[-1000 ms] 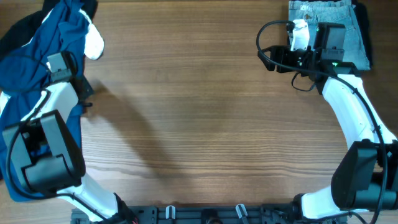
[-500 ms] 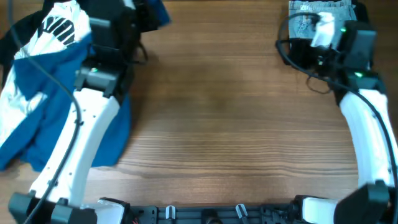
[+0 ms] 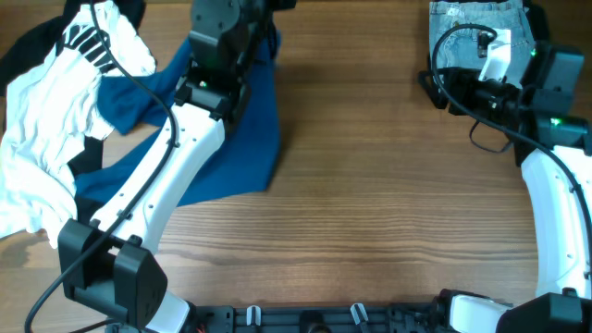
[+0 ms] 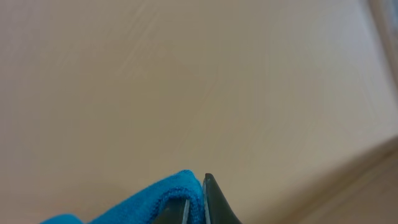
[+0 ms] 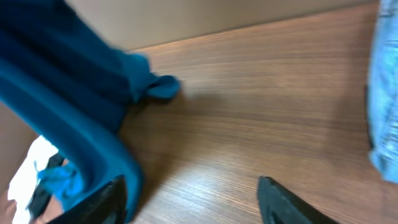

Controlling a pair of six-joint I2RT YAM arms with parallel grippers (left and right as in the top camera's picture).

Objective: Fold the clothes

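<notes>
My left gripper (image 4: 196, 200) is shut on a folded edge of the dark-blue shirt (image 4: 158, 199). In the overhead view it is at the far edge (image 3: 266, 9), and the dark-blue shirt (image 3: 236, 139) trails down from it across the table's left half. The white top with black stripes (image 3: 88, 42) and a black piece (image 3: 28, 51) lie at the far left. Light-blue jeans (image 3: 472, 28) lie folded at the far right. My right gripper (image 5: 193, 205) is open and empty over bare wood, near the jeans (image 5: 385, 93); it also shows in the overhead view (image 3: 435, 88). The shirt (image 5: 74, 106) hangs in the left of its view.
The wooden table (image 3: 370, 203) spans the view. White cloth (image 3: 37, 148) spills toward the left edge. My left arm (image 3: 157, 185) crosses over the shirt. A rail with clips (image 3: 305, 316) runs along the near edge.
My left arm has swung right along the far edge, pulling the blue shirt off the pile and out over the table. The white striped top is now uncovered. My right arm shifted slightly right.
</notes>
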